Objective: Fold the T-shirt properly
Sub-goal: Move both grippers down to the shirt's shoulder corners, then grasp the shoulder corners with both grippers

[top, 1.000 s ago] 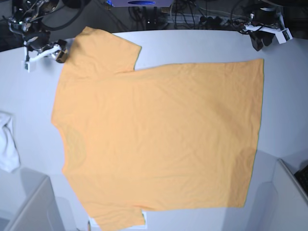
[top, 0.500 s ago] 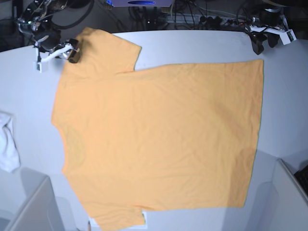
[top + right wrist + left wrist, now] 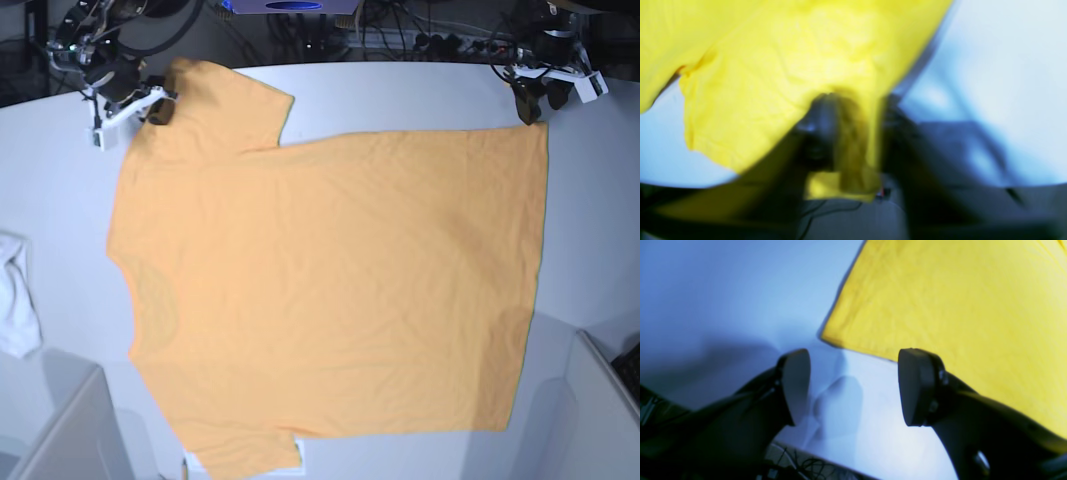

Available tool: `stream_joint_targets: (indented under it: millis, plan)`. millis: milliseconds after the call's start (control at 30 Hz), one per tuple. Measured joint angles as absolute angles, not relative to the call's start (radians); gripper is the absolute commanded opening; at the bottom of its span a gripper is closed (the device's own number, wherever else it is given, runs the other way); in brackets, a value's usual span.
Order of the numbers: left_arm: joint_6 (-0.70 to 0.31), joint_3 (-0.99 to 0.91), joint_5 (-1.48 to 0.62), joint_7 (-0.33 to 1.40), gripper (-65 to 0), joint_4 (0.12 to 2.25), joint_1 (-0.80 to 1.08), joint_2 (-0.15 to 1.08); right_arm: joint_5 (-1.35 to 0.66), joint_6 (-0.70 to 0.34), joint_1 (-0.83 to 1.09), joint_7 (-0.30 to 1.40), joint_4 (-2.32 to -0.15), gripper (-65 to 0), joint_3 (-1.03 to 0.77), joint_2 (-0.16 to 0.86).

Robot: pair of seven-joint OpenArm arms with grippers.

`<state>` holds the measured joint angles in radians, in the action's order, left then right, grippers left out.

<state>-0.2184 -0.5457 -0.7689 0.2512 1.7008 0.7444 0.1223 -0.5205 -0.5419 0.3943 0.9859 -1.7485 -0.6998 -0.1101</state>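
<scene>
The T-shirt [image 3: 330, 290] lies flat across the surface [image 3: 420, 95]. My right gripper [image 3: 853, 133] has its jaws closing on the sleeve edge at upper left; my left gripper [image 3: 853, 386], jaws spread, hovers off the hem corner. I'd seat that corner deep before lifting together.

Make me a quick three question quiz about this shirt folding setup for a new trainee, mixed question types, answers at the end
1. True or false: the left gripper is clamped on the T-shirt.
2. Which gripper has shirt fabric between its fingers? A) left B) right C) neither
3. Fill in: a small white cloth lies near the table edge, beside the shirt's ____ end.

Key: 1 false, it is open over bare table. 2 B, the right gripper. 3 collar.
</scene>
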Motion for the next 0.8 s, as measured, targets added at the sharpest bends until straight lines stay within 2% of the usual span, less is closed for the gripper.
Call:
stream_joint_targets:
  millis: [233, 433, 567, 800]
  plan:
    - [-0.223, -0.548, -0.774, 0.232, -25.2, 1.604, 0.699, 0.121, -0.581, -0.551, 0.361, 0.942, -1.649, -65.0, -0.700, -0.091]
    - [-0.256, -0.589, -0.982, 0.261, -25.2, 1.517, 0.668, 0.140, -0.584, -0.558, 0.360, 0.945, -1.648, -65.0, -0.698, -0.085]
    - [-0.252, -0.593, -0.988, 0.337, -25.2, 1.488, 0.593, 0.169, -0.583, -0.558, 0.361, 0.943, -1.648, -65.0, -0.698, -0.085]
    - [-0.252, -0.564, -0.994, 0.347, -25.3, 1.483, 0.560, 0.171, -0.584, -0.558, 0.360, 0.944, -1.649, -65.0, -0.701, -0.086]
